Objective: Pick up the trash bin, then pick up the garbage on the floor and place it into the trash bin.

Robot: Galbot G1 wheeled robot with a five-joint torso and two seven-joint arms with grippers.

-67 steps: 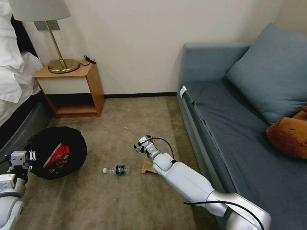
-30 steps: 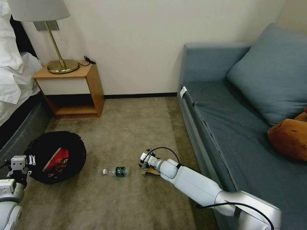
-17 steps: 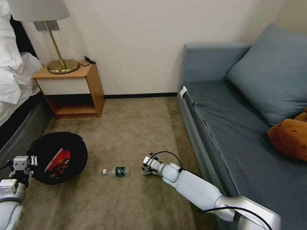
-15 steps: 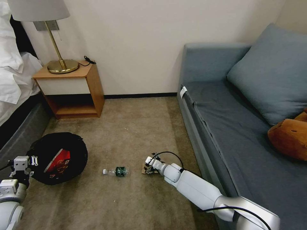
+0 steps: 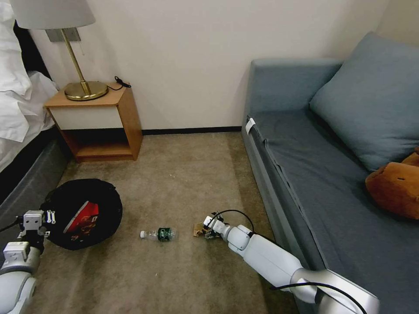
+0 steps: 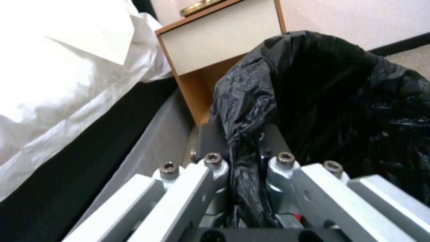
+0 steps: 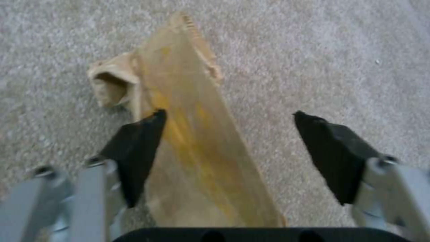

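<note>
Right gripper [image 5: 208, 231] has dropped to the carpet [image 5: 174, 270] since the earliest head picture, when it hung above the floor with the arm raised; now it sits low over the paper bag [image 5: 199, 228], beside the sofa [image 5: 314, 174]. In the right wrist view its jaws are spread wide, one black pad [image 7: 136, 148] resting on the bag [image 7: 192, 141] and the other pad over bare carpet, so the bag lies between them, not yet pinched.

Left gripper [image 6: 244, 168] is clamped on the black liner at the rim of the bin [image 5: 85, 211], which has shifted slightly rightward across the earlier pictures. A red-and-white wrapper [image 5: 82, 216] lies inside the bin.

Between the bin and the bag, the bottle [image 5: 159, 233] lies on its side on the carpet, unmoved.
</note>
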